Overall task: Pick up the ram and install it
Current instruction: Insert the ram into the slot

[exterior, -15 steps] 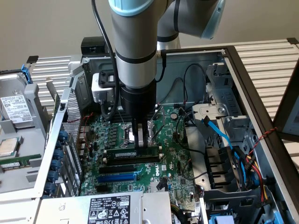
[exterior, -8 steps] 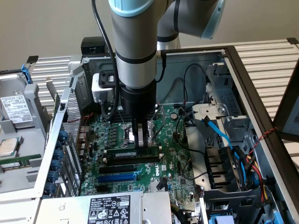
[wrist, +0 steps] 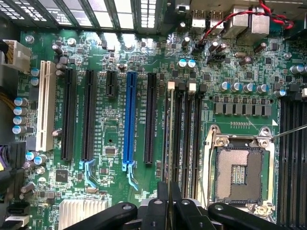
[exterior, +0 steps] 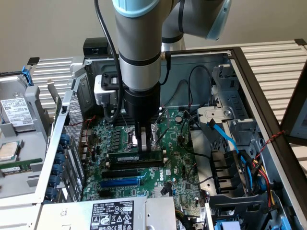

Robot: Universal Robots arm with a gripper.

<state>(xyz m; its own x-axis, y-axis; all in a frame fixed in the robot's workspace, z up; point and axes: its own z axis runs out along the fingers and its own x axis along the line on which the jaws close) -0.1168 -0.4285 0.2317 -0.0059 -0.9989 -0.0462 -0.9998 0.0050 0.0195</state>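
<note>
2 fingers (wrist: 162, 211) clamp 1 ram (exterior: 127, 157), standing on edge near 1 blue slot (wrist: 129, 120).

Silver-grey arm (exterior: 139, 33), black tooling.
The arm is a silver-grey tube with pale blue joint caps and black seam rings; its black wrist cylinder carries a black gripper (exterior: 142, 146) with riveted link bars. A white camera box (exterior: 106, 88) sits at the wrist's nine o'clock, beside a black cable (exterior: 103, 28).
</note>
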